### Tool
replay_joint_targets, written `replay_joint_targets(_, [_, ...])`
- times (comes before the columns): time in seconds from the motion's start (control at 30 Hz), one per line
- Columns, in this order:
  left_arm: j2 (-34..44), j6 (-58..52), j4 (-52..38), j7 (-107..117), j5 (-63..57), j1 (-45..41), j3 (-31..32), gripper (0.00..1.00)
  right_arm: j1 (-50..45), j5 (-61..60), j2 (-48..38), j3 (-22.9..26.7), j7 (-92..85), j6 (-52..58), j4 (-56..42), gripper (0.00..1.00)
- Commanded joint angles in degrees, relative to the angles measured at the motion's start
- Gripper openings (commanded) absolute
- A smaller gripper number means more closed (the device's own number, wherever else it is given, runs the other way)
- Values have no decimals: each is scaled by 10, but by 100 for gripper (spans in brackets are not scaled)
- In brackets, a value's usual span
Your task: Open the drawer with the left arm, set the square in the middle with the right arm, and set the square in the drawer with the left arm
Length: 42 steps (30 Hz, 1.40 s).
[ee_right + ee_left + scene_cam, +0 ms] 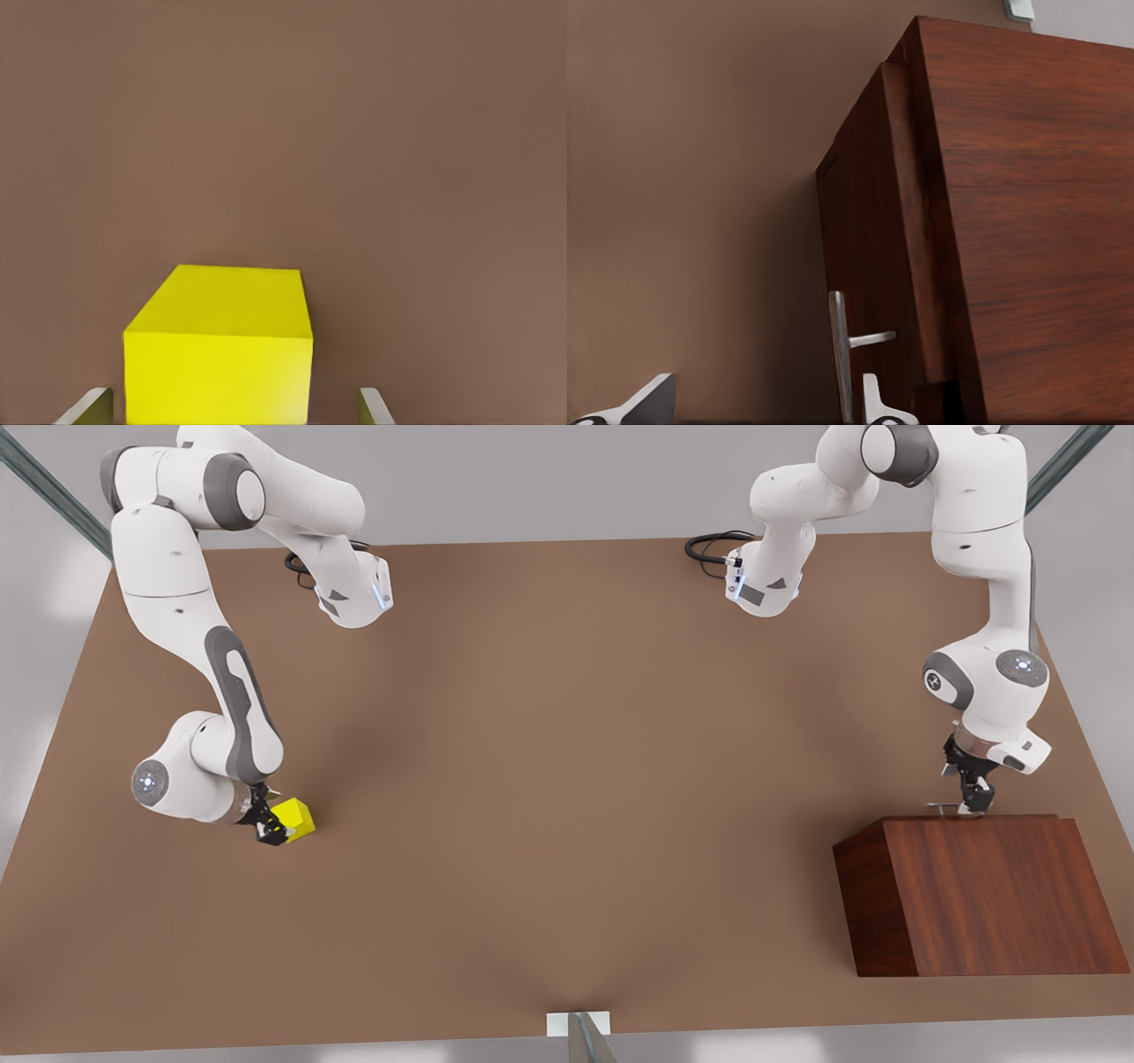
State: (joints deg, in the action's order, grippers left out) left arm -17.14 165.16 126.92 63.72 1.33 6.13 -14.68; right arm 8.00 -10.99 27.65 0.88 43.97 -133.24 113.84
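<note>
Left tool [967, 804]: fingers spread either side of the handle [841, 354], not yet clamped, at the box's [983, 895] 12 o'clock edge. Drawer [873, 257]: closed. Advice: close squarely on the bar, pull straight. Right tool [270, 825]: open around the square [297, 818], which rests on the counter [567, 779] at 9 o'clock.

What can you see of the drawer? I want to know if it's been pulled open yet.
The drawer is a dark reddish-brown wood-grain panel set in the far face of the sloped wooden box, at the front view's right. It looks shut, or nearly: its front sits almost flush with the box. A thin silver bar handle stands off it on a short post. The left gripper is at the handle, fingers either side, open and not yet closed on it.
</note>
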Motion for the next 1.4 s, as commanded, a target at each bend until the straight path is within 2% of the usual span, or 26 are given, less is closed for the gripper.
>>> replay_joint_targets(0.0, [1, -1, 0, 0, 0, -1, 0, 100, 0, 0, 0, 0, 1, 0, 0, 100])
replay_joint_targets(0.43, [36, -79, 4, -4, -4, 0, -3, 100, -3, -30, 5, -4, -28, -67, 39, 100])
replay_joint_targets(0.5, [38, -88, 5, -4, -4, 1, -4, 100, -11, -30, 5, -4, -24, -65, 38, 95])
replay_joint_targets(0.57, [38, -92, 5, -4, -5, 1, -4, 100, -11, -30, 7, -4, -24, -65, 38, 74])
replay_joint_targets(0.6, [40, -97, 5, -4, -4, 1, -4, 100, -11, -29, 7, -4, -21, -65, 38, 60])
replay_joint_targets(0.63, [43, -109, 5, -4, -5, 1, -4, 100, -11, -29, 8, -4, -20, -66, 35, 56])
replay_joint_targets(0.83, [58, -149, 6, -4, -6, 1, -5, 100, -10, -27, 17, -3, -23, -68, 30, 54])
replay_joint_targets(0.9, [58, -150, 11, -3, -7, 1, -5, 100, -10, -27, 16, -4, -23, -69, 29, 51])
replay_joint_targets(0.93, [58, -154, 13, -3, -6, 2, -5, 100, -10, -27, 16, -4, -22, -69, 27, 45])
replay_joint_targets(1.03, [70, -171, 13, -4, -7, 1, -7, 100, -11, -27, 8, -4, -20, -67, 24, 43])
replay_joint_targets(1.13, [73, -174, 13, -4, -13, 1, -16, 100, -67, -25, -26, 0, 25, -49, 16, 43])
replay_joint_targets(1.2, [76, -182, 13, -4, -18, 2, -19, 100, -117, -24, -35, -2, 105, 1, -16, 43])
replay_joint_targets(1.27, [82, -199, 14, -4, -19, 2, -21, 100, -192, -22, -34, -2, 219, 57, -72, 43])
replay_joint_targets(1.37, [83, -213, 14, -3, -19, 2, -20, 100, -313, -14, -15, -3, 372, 56, -136, 43])
